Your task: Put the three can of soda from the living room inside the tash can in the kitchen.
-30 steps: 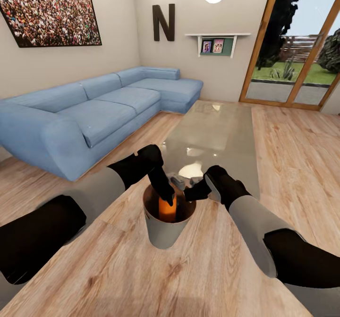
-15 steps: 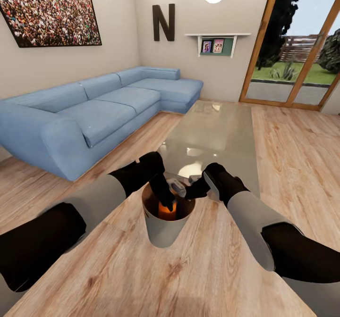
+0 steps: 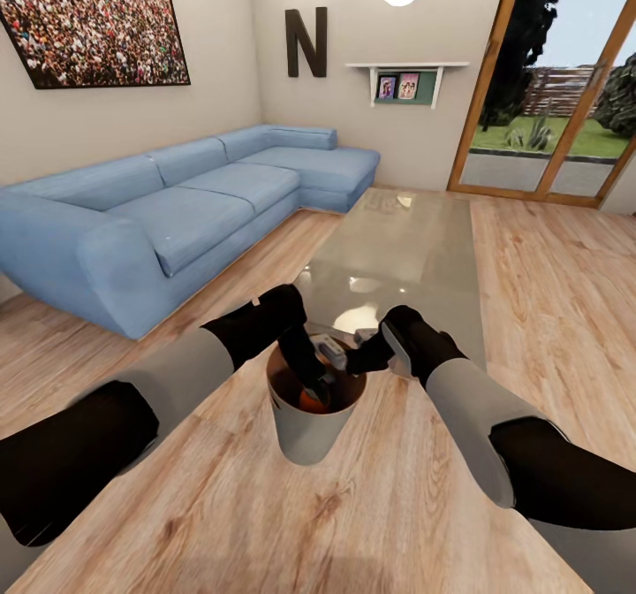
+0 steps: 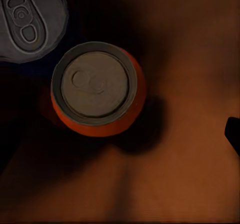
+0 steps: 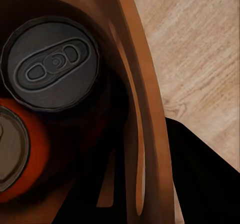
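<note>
The pale grey trash can [image 3: 305, 430] stands on the living room's wood floor, below my head camera. My left gripper [image 3: 314, 384] reaches down inside it and is open; one dark fingertip [image 4: 233, 134] shows beside the copper-brown bottom. The orange soda can [image 4: 97, 89] stands upright and free on that bottom, and is a small orange patch [image 3: 311, 398] in the head view. A second can with a dark grey top [image 5: 52, 64] stands close beside it. The third can and the kitchen are out of view. My right gripper [image 3: 352, 360] is shut on the bin's rim [image 5: 145, 99].
The glass coffee table [image 3: 397, 249] lies just beyond the bin. A long light-blue sofa [image 3: 177, 214] runs along the left wall under the crowd photo [image 3: 88, 19]. Glass garden doors [image 3: 548, 99] are at the back right. Wood floor [image 3: 548, 285] lies open to the right.
My left gripper sank deeper into the bin with the orange can and let it go. The can now rests on the bottom. The right gripper stayed at the rim.
</note>
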You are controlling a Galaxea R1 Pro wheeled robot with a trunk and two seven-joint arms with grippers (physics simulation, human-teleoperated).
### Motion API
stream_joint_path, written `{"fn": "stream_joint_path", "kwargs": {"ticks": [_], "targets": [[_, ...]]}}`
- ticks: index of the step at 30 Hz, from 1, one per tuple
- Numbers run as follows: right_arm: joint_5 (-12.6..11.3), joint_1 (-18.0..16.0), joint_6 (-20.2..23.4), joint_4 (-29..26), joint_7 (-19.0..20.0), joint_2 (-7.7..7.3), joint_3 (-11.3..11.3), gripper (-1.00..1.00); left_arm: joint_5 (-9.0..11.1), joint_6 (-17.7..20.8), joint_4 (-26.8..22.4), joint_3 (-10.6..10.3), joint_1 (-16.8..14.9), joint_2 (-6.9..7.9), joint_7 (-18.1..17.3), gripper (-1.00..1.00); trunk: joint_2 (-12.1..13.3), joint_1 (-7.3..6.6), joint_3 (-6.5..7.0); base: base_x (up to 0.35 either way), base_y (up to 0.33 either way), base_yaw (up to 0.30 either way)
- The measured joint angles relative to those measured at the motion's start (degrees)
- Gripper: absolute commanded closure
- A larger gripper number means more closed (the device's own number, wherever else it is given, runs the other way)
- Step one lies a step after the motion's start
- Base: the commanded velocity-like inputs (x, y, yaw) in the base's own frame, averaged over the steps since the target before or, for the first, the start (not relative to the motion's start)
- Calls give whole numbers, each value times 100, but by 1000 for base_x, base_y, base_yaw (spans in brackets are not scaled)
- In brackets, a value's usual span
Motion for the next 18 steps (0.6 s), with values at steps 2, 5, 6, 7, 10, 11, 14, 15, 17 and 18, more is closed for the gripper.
{"fn": "stream_joint_path", "kwargs": {"ticks": [2,5,6,7,10,11,14,15,17,18], "targets": [[-9,0,1,1,0,-19,-7,100,13,0,-48,-2,0,34,-40,-100,0,0,0,0,0,0],[-9,0,2,5,0,-33,-10,100,33,0,-223,22,-1,60,-77,-100,0,0,0,0,0,0],[-13,2,2,6,0,-37,-9,100,35,0,-297,29,-2,69,-106,-100,0,0,0,0,0,0],[-13,1,3,7,0,-40,-8,100,30,0,-377,35,-2,87,-150,-100,0,0,0,0,0,0],[-11,7,3,9,0,-56,4,100,2,-4,-999,66,-14,654,-686,-100,0,0,0,0,0,0],[-1,10,2,9,0,-59,10,100,15,-2,-1212,72,-25,852,-837,-100,0,0,0,0,0,0],[15,14,-1,9,0,-61,18,100,35,0,-1483,82,-36,1079,-1012,-100,0,0,0,0,0,0],[7,15,0,9,3,-61,20,100,39,0,-1614,87,-40,1192,-1088,-100,0,0,0,0,0,0],[-17,16,4,9,2,-61,18,100,49,0,-1738,94,-45,1307,-1161,-100,0,0,0,0,0,0],[-20,17,5,9,4,-61,18,100,52,0,-1766,107,-47,1343,-1176,-100,0,0,0,0,0,0]]}}
